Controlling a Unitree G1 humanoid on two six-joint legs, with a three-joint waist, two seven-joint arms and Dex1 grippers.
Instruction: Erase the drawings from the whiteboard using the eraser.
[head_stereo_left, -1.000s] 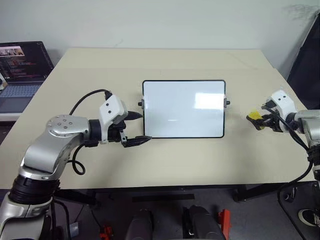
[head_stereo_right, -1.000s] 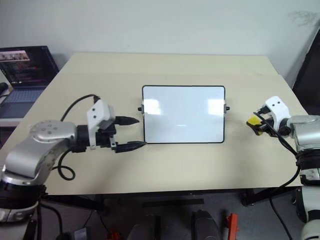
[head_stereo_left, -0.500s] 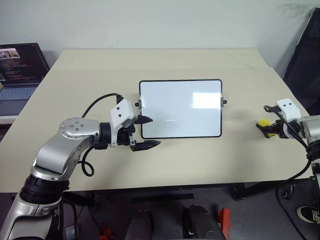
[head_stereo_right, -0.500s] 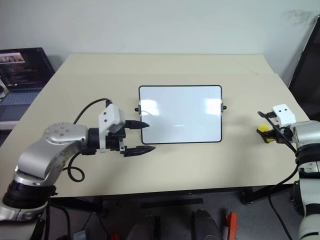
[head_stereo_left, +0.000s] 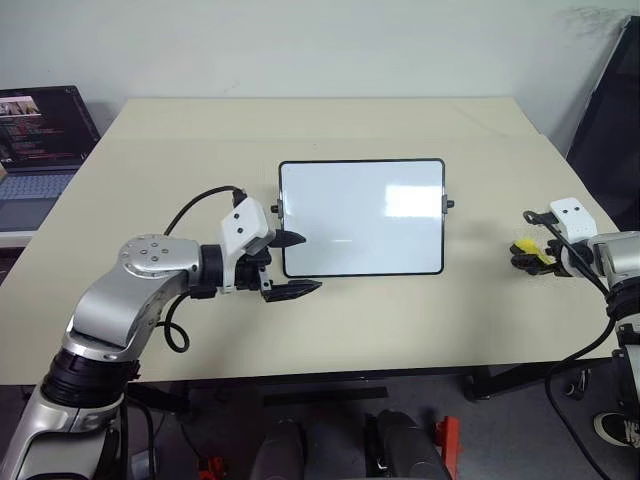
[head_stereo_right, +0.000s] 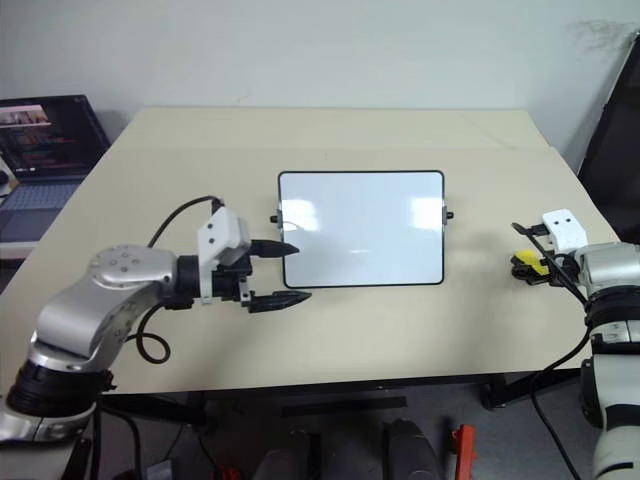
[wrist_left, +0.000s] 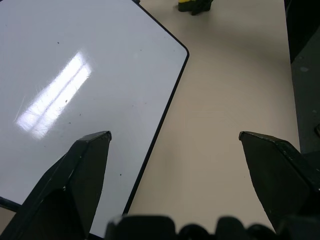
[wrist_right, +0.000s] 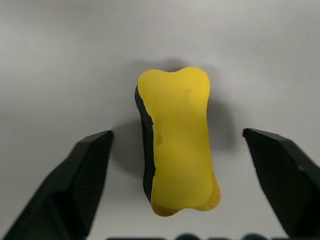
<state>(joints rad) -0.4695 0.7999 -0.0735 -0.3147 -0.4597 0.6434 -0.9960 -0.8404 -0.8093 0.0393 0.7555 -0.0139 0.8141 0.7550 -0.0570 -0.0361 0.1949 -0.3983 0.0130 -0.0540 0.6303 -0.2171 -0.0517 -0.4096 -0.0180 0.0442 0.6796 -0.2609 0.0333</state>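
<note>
The right gripper (wrist_right: 180, 145) has its two black fingers spread wide, one on each side of the eraser (wrist_right: 179, 145), and they do not touch it. The eraser lies flat on the table (head_stereo_left: 400, 310), near the right edge, well apart from the whiteboard (head_stereo_left: 362, 217). It is a small yellow block shaped a bit like a bone, with a thin dark layer under it. One end looks a little worn and darker.

The whiteboard stands tilted in the middle of the table. It is shiny and white, with a thin black frame, round corners and a small black knob on each side. Bright light patches shine on it. No blue marks can be made out on it, just a few tiny specks seen up close.

The left gripper (head_stereo_left: 290, 265) is at the board's near left corner with its fingers wide apart and nothing between them. One finger (wrist_left: 82, 175) is over the white face, the other over the bare table.

A laptop (head_stereo_left: 40, 140) at the far left is cut off by the picture's edge.
</note>
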